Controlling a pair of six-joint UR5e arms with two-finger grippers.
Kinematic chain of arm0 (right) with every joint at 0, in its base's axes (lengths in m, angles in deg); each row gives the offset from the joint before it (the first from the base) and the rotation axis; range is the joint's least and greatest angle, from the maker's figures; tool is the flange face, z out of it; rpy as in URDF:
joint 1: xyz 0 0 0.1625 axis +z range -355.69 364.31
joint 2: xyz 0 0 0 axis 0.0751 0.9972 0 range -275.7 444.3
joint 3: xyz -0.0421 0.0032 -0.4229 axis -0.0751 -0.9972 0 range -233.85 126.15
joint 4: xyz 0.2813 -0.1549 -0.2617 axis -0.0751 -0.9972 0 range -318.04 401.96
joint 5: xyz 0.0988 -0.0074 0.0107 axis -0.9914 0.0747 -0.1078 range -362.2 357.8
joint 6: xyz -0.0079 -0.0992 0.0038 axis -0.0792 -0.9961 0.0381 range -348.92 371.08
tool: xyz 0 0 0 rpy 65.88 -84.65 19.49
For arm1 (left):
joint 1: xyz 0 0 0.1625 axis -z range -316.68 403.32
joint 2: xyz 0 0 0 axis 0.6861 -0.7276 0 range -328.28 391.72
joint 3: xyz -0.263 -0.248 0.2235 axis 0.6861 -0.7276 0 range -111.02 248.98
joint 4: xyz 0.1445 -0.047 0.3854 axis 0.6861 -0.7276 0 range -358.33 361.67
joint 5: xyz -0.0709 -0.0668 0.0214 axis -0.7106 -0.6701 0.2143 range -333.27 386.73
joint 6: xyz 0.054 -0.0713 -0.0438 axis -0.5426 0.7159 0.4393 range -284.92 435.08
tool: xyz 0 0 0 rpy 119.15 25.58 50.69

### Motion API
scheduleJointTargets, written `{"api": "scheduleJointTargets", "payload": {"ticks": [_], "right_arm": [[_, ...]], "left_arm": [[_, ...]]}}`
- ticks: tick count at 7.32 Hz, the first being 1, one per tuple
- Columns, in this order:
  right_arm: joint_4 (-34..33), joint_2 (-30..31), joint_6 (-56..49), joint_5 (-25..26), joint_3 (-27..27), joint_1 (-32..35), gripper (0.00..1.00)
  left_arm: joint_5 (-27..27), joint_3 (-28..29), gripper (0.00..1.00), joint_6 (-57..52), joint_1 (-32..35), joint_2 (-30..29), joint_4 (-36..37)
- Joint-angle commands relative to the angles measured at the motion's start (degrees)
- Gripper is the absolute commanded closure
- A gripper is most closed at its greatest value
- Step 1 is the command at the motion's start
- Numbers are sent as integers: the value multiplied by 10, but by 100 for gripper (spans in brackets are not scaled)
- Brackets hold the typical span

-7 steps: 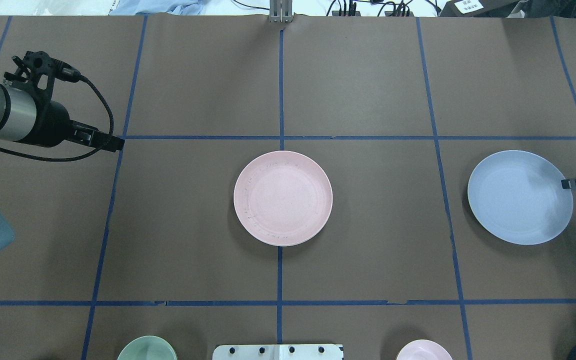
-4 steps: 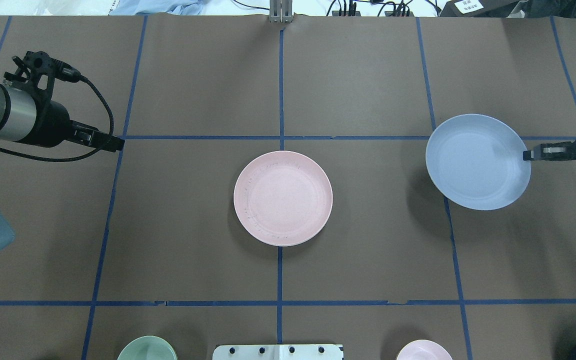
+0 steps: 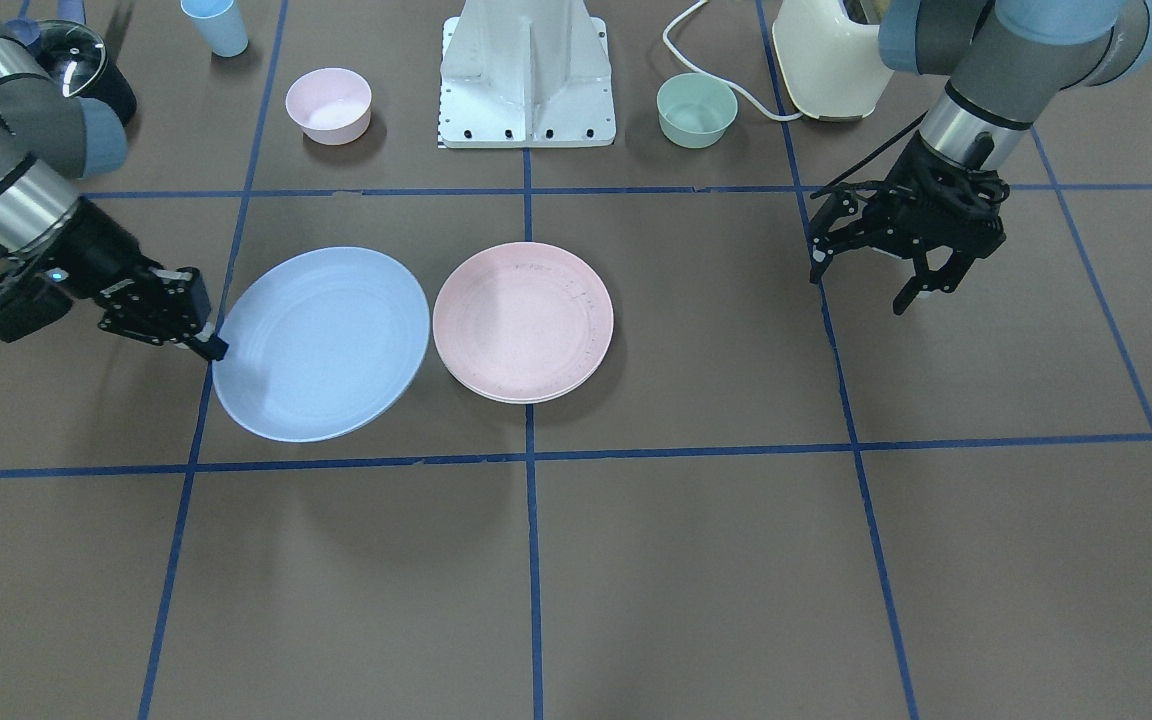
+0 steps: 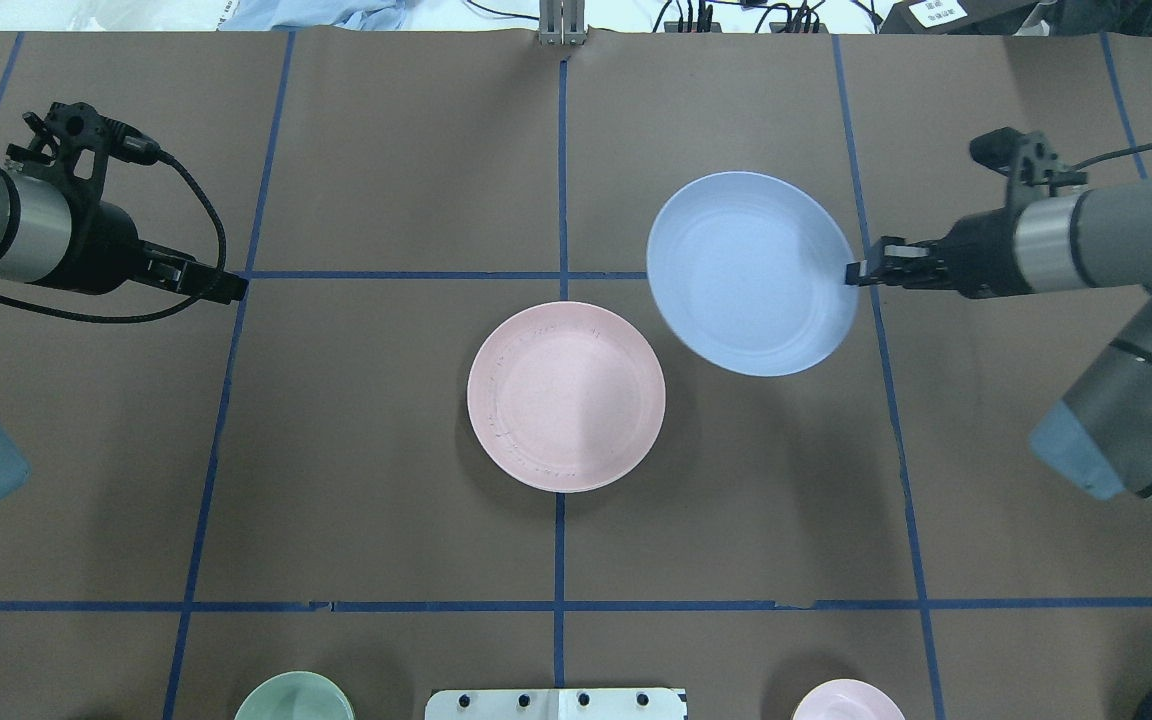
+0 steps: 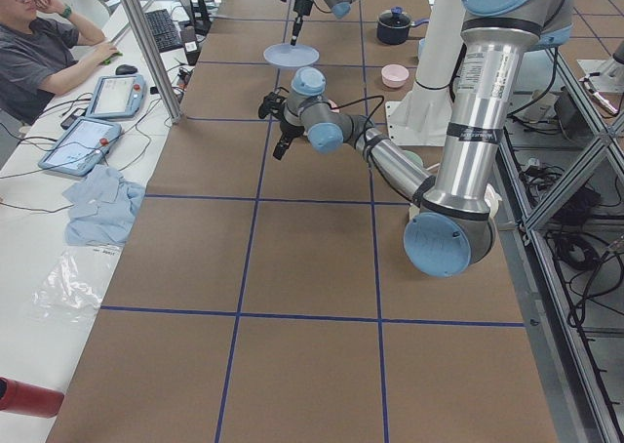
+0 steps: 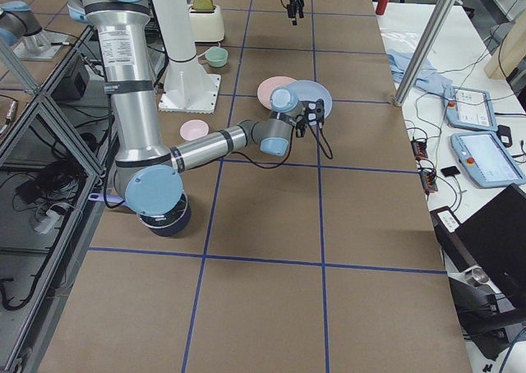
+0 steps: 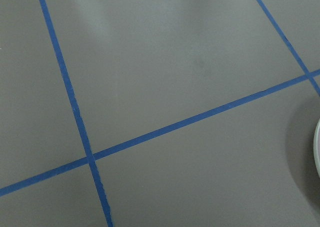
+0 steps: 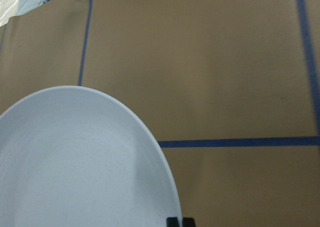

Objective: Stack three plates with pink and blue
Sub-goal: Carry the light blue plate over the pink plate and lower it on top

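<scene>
The pale pink plate (image 4: 566, 397) lies flat at the table's middle, also in the front view (image 3: 523, 322); a paler rim shows under its near edge there. No cream plate shows on its own. My right gripper (image 4: 856, 272) is shut on the rim of the light blue plate (image 4: 751, 272) and holds it in the air, slightly tilted, just beside the pink plate (image 3: 321, 343). The blue plate fills the lower left of the right wrist view (image 8: 75, 162). My left gripper (image 3: 861, 285) hangs open and empty over bare table at my far left (image 4: 231, 287).
Near my base (image 3: 528, 80) stand a mint-green bowl (image 3: 697, 109), a small pink bowl (image 3: 328, 104), a light blue cup (image 3: 215, 25), a black pot (image 3: 86, 70) and a cream appliance (image 3: 826, 55). Blue tape lines cross the brown table.
My right gripper has carried the blue plate up and leftwards from the table's right side to just beside the pink plate. The left arm has not moved.
</scene>
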Motion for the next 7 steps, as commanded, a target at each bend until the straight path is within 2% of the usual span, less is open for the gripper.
{"api": "scheduleJointTargets", "payload": {"ticks": [1,2,3,4,5,6,7], "right_arm": [[-139,-85,43,135,37,-125,100],[-179,-104,48,192,38,-174,100],[-186,-104,49,222,37,-204,100],[-186,-102,49,223,37,-208,100],[-186,-101,49,222,37,-208,86],[-186,-99,49,223,35,-208,36],[-187,-99,48,223,29,-208,31]], "left_arm": [[0,1,0,0,-1,0,0],[0,2,0,1,-1,-1,0],[0,2,0,1,-1,-1,0],[0,2,0,1,-1,-1,0],[0,3,0,1,-1,-1,0],[0,3,0,1,-1,-2,0],[0,6,0,1,-2,-3,-1]]}}
